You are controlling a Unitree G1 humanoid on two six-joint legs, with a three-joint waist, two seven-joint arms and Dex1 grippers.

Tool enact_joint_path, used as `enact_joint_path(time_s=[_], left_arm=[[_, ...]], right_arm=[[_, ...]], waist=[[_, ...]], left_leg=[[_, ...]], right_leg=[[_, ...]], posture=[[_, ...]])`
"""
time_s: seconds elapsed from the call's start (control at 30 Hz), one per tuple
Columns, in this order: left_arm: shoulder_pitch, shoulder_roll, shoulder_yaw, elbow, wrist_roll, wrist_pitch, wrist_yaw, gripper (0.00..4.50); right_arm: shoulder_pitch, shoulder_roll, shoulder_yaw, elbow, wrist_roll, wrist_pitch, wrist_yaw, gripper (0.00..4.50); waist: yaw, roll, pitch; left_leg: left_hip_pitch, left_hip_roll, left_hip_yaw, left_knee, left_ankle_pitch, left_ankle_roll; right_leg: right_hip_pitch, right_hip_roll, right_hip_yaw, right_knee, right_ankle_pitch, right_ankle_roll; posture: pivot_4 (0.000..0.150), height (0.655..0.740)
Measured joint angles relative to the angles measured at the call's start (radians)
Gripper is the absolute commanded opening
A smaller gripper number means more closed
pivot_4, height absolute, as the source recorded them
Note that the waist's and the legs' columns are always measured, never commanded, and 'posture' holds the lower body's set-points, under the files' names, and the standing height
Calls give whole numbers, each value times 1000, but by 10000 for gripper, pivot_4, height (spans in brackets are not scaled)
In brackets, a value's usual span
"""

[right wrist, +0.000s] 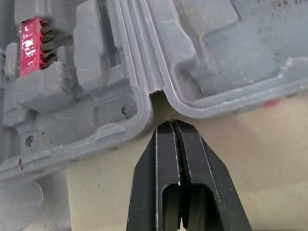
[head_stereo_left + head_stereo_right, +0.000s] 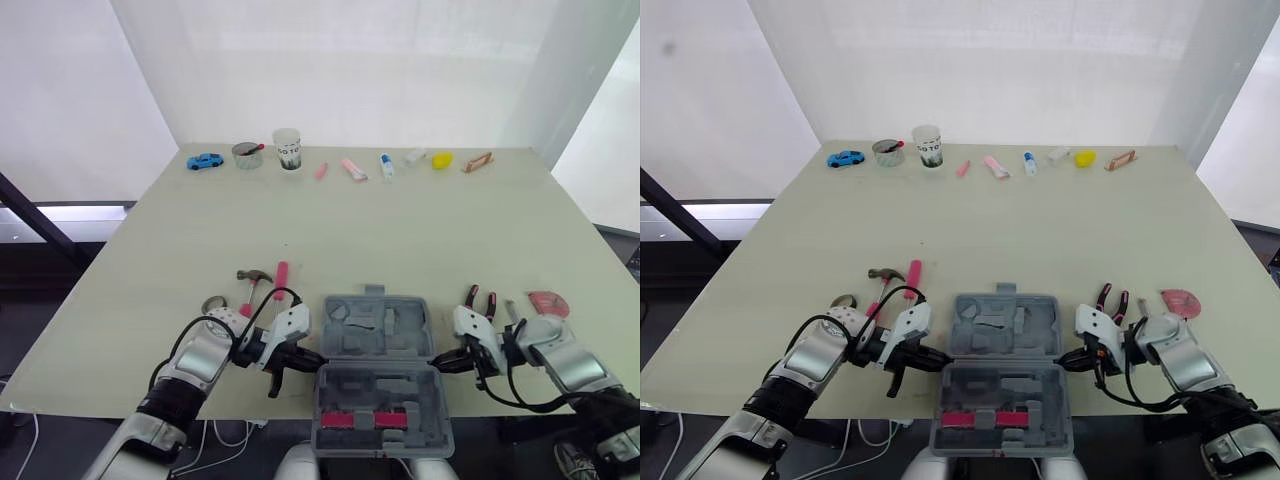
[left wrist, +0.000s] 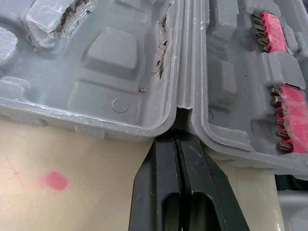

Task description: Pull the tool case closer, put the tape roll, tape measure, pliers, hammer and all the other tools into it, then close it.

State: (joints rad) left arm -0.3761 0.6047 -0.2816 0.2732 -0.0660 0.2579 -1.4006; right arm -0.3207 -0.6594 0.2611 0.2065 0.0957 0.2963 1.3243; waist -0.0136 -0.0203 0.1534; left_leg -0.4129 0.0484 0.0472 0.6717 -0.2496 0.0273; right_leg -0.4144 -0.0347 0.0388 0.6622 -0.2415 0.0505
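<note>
The grey tool case [image 2: 378, 330] lies open at the table's front edge, its near half [image 2: 382, 412] holding pink bit strips [image 3: 284, 33] and overhanging the edge. My left gripper [image 2: 312, 357] is shut, its tips [image 3: 179, 138] pressed into the hinge notch on the case's left side. My right gripper [image 2: 441, 362] is shut too, its tips [image 1: 172, 127] just short of the right hinge notch. A pink-handled hammer [image 2: 262, 281] and a tape roll [image 2: 213, 304] lie left of the case. Pliers [image 2: 481, 300] and a pink tape measure [image 2: 548, 301] lie to its right.
Along the table's far edge stand a blue toy car [image 2: 205, 161], a tin [image 2: 247, 154], a paper cup [image 2: 288, 148], several small pink and white items [image 2: 353, 168], a yellow object [image 2: 442, 159] and a wooden piece [image 2: 478, 162].
</note>
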Motion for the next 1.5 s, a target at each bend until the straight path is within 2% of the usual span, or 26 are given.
enact_joint_path(time_s=[0.97, 1.2, 1.5], left_arm=[[24, 93, 12, -1, -61, -2, 1, 349], [75, 125, 137, -73, -174, 27, 1, 349], [310, 180, 365, -207, -321, 18, 31, 349]], right_arm=[[-5, 20, 5, -9, 10, -3, -7, 0], [48, -18, -74, -14, 56, -48, -24, 0], [227, -56, -268, -46, 139, -195, -89, 0]], waist=[[0, 0, 0], [2, 0, 0], [0, 0, 0]], left_leg=[[0, 0, 0, 0, 0, 0], [-1, 0, 1, 0, 0, 0], [0, 1, 1, -1, 0, 0]], right_leg=[[0, 0, 0, 0, 0, 0], [-1, -1, 0, 0, 0, 0], [-1, -1, 0, -1, 0, 0]], posture=[[1500, 7400], [1500, 7400], [1500, 7400]])
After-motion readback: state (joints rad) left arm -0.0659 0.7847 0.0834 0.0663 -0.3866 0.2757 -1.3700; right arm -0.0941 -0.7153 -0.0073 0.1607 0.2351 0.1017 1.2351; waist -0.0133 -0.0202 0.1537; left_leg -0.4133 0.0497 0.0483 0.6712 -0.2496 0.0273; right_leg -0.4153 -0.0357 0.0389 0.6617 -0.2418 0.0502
